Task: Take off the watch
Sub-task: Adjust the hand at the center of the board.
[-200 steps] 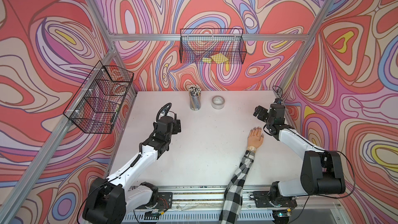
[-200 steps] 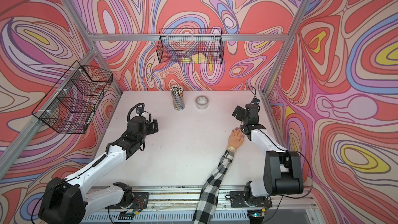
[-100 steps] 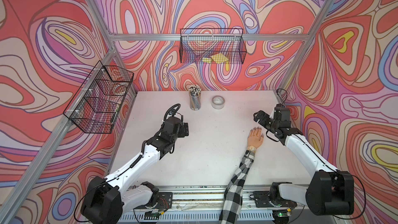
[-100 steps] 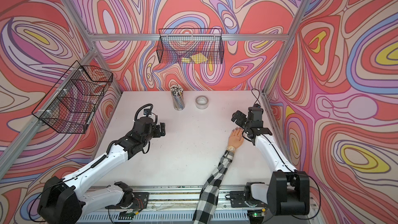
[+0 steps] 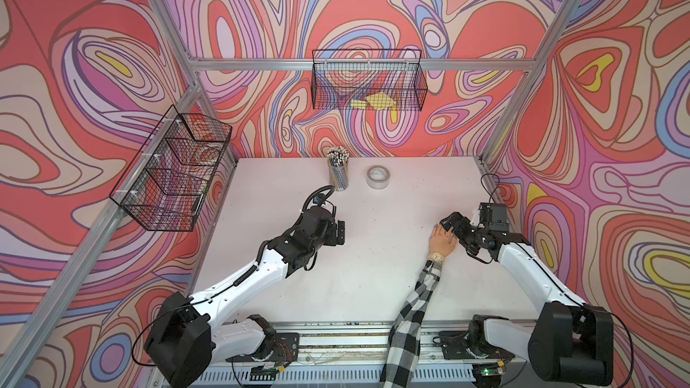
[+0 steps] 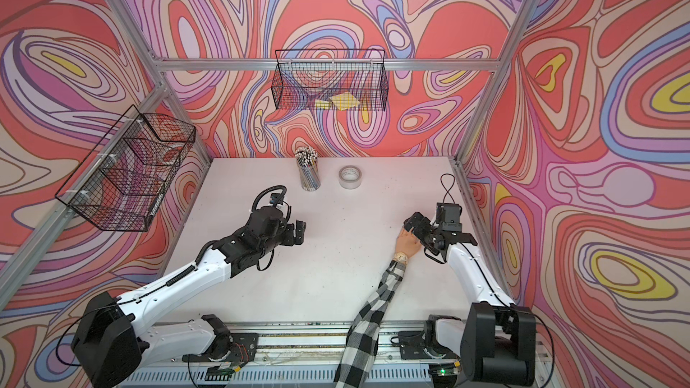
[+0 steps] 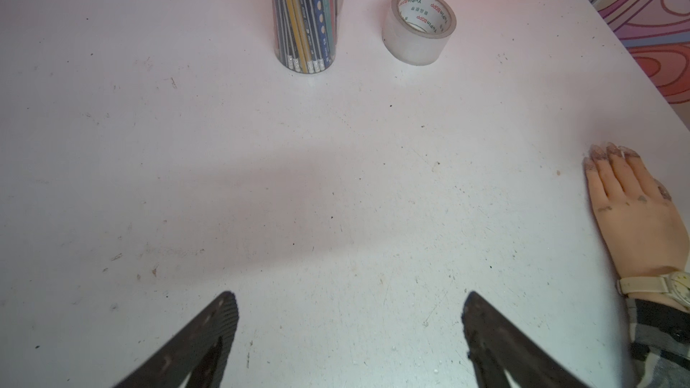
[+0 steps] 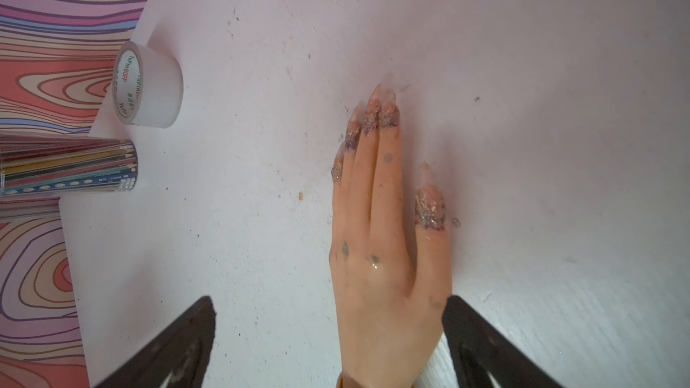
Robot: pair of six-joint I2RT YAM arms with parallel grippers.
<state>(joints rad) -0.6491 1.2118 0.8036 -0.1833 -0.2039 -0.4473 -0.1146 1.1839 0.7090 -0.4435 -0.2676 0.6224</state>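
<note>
The watch [image 7: 643,285] is on the fake hand [image 8: 381,274], nothing undone yet. The right gripper [image 8: 330,304] gapes empty astride the hand (not the strap); the left gripper [image 7: 350,295] likewise, well apart.

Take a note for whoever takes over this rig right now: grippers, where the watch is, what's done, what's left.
Left gripper: open, empty, over bare table, apart from the mannequin hand.
Right gripper: open, empty, jaws either side of that hand.
Watch: strapped on, between that hand and the checked sleeve.
Done: nothing.
Left: unfasten it and take it off.
</note>
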